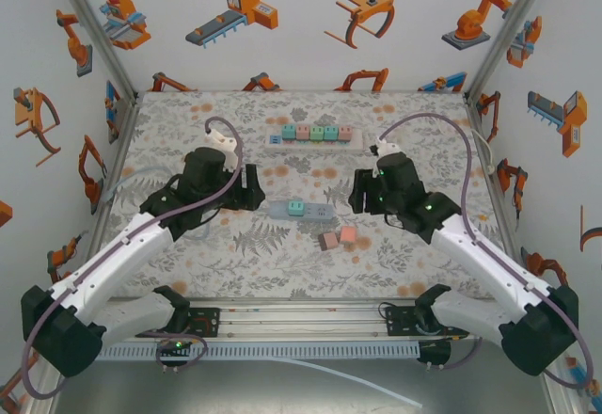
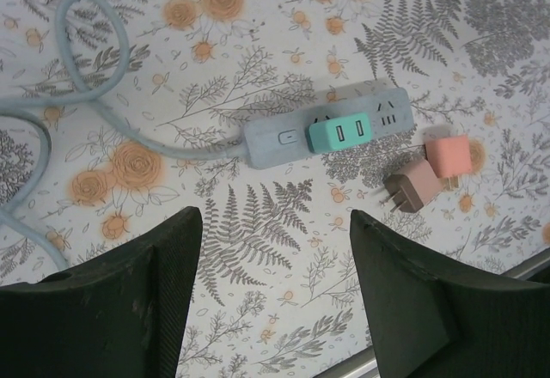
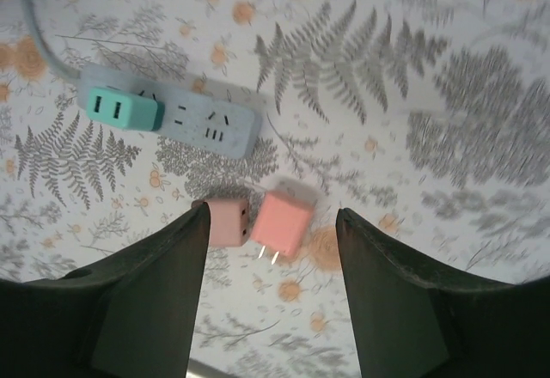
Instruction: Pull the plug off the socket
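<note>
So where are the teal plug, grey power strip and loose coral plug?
teal plug (image 2: 340, 133): left wrist view, top face.
grey power strip (image 2: 268, 144): left wrist view, cable end.
loose coral plug (image 3: 284, 222): right wrist view, body.

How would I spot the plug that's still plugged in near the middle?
In the middle of the flowery table lies a grey power strip. The teal plug is the only one seated in it. Its neighbours, a pink plug and a brown plug, lie loose on the table.
</note>
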`<state>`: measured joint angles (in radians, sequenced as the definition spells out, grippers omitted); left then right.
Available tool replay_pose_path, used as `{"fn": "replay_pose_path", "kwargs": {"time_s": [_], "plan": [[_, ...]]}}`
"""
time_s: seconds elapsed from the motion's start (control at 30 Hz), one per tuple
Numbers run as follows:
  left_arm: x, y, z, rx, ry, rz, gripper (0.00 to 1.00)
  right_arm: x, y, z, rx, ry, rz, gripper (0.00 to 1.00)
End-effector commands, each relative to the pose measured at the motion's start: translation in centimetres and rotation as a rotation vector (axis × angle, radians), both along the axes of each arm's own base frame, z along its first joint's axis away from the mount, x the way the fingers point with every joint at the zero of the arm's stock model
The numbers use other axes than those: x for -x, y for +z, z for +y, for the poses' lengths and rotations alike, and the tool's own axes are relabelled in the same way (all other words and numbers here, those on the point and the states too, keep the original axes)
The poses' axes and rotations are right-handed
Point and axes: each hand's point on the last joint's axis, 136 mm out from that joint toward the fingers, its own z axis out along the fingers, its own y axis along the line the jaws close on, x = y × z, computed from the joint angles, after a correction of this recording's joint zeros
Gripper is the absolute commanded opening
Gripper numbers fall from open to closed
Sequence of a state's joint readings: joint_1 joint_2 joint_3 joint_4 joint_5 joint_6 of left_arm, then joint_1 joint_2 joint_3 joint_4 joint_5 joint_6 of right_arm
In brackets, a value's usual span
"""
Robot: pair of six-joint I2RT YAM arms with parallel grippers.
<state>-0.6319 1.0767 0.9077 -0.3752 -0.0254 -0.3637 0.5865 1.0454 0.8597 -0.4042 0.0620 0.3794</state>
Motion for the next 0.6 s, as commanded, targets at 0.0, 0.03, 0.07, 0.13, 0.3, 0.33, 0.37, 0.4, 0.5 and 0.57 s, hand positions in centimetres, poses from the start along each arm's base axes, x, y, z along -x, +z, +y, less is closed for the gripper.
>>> {"fn": "replay_pose_path", "kwargs": {"time_s": [0.0, 0.03, 0.07, 0.13, 0.3, 0.33, 0.37, 0.4, 0.5, 0.57], "plan": [[-0.6, -0.3, 0.0, 0.040, 0.032, 0.044, 0.66, -0.7, 3.7, 2.2, 0.092, 0.252, -0.249, 0.56], [-0.9, -0.7, 0.0, 0.037, 0.037, 0.054, 0.66, -0.6, 4.1, 2.9, 0.100, 0.305, -0.291, 0.56], [-1.3, -1.1, 0.0, 0.033, 0.046, 0.066, 0.66, -0.4, 4.6, 3.9, 0.104, 0.384, -0.346, 0.56], [-1.9, -1.8, -0.1, 0.030, 0.051, 0.093, 0.66, 0.1, 5.4, 5.7, 0.105, 0.518, -0.439, 0.56], [-3.5, -4.0, -0.4, 0.024, 0.061, 0.178, 0.65, 1.7, 5.7, 9.9, 0.111, 0.844, -0.601, 0.56], [-3.8, -4.4, -0.5, 0.027, 0.059, 0.193, 0.65, 2.0, 5.4, 10.5, 0.118, 0.895, -0.612, 0.56], [-4.0, -5.1, -0.6, 0.028, 0.053, 0.217, 0.65, 2.4, 5.0, 11.2, 0.127, 0.951, -0.622, 0.56], [-4.2, -5.5, -0.7, 0.030, 0.051, 0.233, 0.65, 2.6, 4.6, 11.7, 0.132, 0.991, -0.628, 0.56], [-4.8, -6.9, -0.9, 0.030, 0.047, 0.284, 0.64, 3.4, 2.9, 12.9, 0.142, 1.121, -0.634, 0.57], [-5.2, -7.6, -0.9, 0.024, 0.051, 0.292, 0.63, 3.6, 1.4, 13.7, 0.146, 1.193, -0.634, 0.57]]}}
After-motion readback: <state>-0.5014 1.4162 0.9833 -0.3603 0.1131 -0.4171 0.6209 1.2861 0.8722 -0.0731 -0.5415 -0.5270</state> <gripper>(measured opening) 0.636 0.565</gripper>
